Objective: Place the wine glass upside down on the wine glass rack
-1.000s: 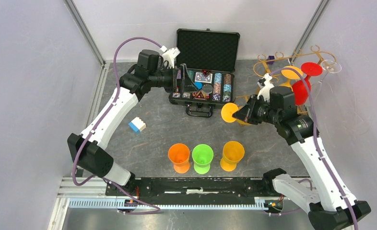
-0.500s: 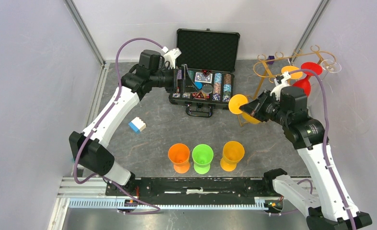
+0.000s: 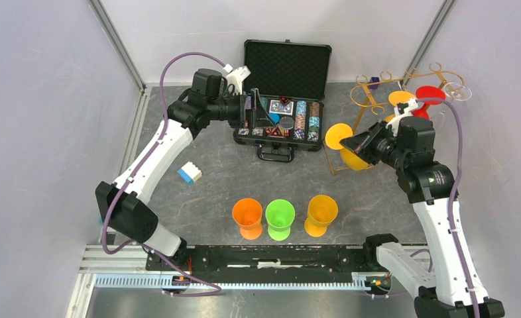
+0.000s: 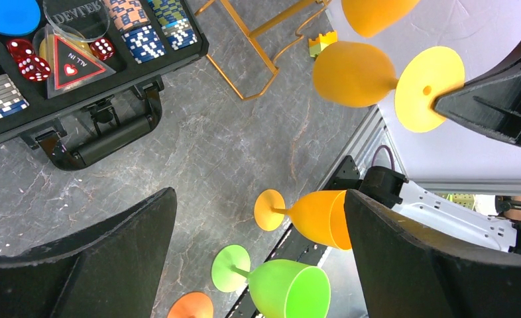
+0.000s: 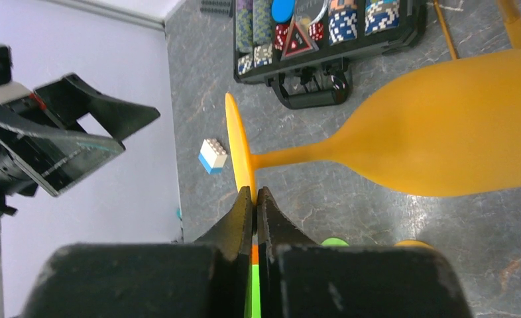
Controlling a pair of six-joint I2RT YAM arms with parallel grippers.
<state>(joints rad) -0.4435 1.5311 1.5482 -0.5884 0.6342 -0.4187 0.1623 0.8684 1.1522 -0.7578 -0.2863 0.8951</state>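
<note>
Three plastic goblets [image 3: 280, 215] stand in a row nearer than the gold wire rack [image 3: 362, 99], bare bench [image 3: 244, 173] between. Right fingers [image 5: 231, 228] pinch tight on the foot rim of the yellow plastic wine glass [image 3: 341, 137], sideways by the rack's base; the wrist and top views show that grip. Left of the rack, left fingers [image 4: 112, 258] gape wide, empty, above the black chip case [image 3: 288, 69]

Matt plastic wine glass [image 5: 443, 139], shiny gold metal rack [image 4: 250, 38]
</note>
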